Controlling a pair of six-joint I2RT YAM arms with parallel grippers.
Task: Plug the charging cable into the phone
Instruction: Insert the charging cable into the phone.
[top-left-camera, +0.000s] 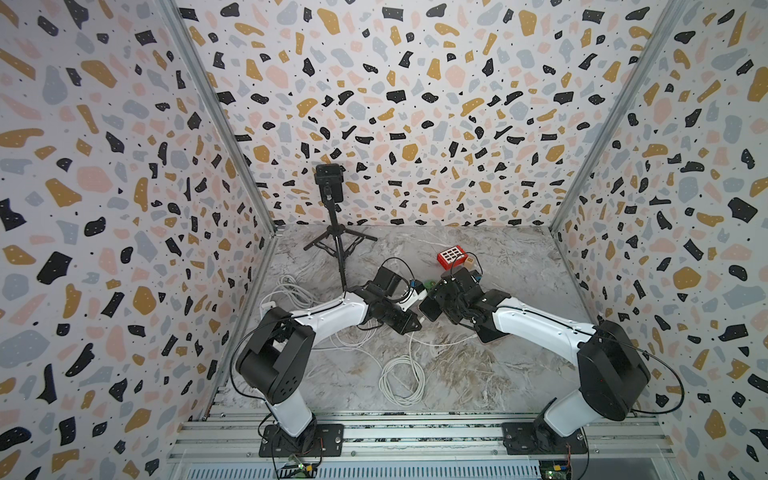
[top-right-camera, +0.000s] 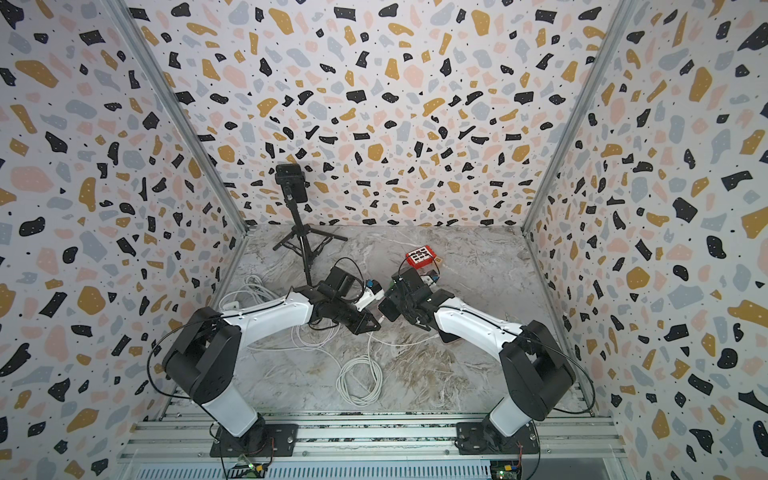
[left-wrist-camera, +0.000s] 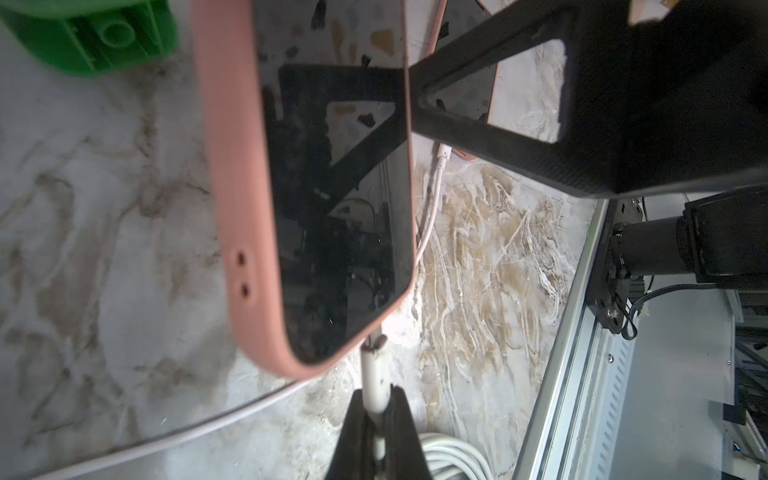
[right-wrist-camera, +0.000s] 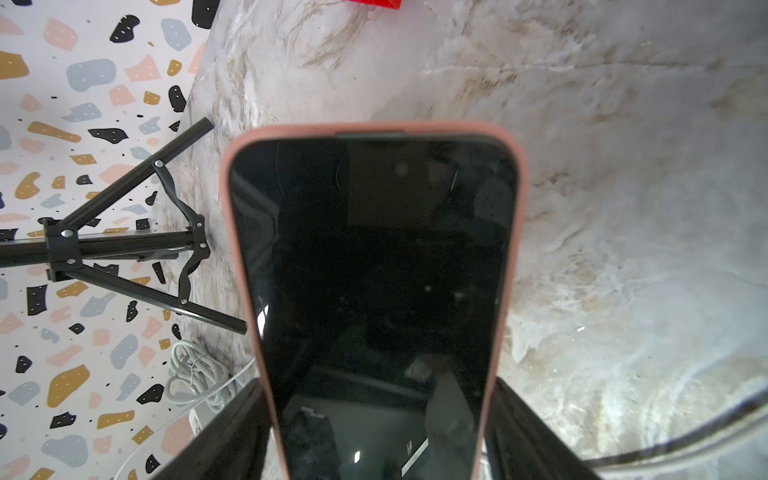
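The phone (right-wrist-camera: 374, 270), dark-screened in a pink case, is held off the table by my right gripper (right-wrist-camera: 378, 419), whose jaws are closed on its two long edges. In both top views it shows as a dark slab (top-left-camera: 430, 309) (top-right-camera: 388, 309) between the two arms. My left gripper (left-wrist-camera: 376, 409) is shut on the white plug (left-wrist-camera: 374, 374) of the charging cable (left-wrist-camera: 137, 444). The plug's tip touches the phone's (left-wrist-camera: 332, 187) end edge near a corner. I cannot tell whether it sits in the port.
A second pink-cased phone (top-left-camera: 492, 334) lies under the right arm with a white cable (left-wrist-camera: 436, 183) in it. A cable coil (top-left-camera: 401, 380) lies at the front and more cables (top-left-camera: 291, 291) at the left. A tripod (top-left-camera: 338, 245), a red block (top-left-camera: 451, 257) and a green block (left-wrist-camera: 95, 37) stand behind.
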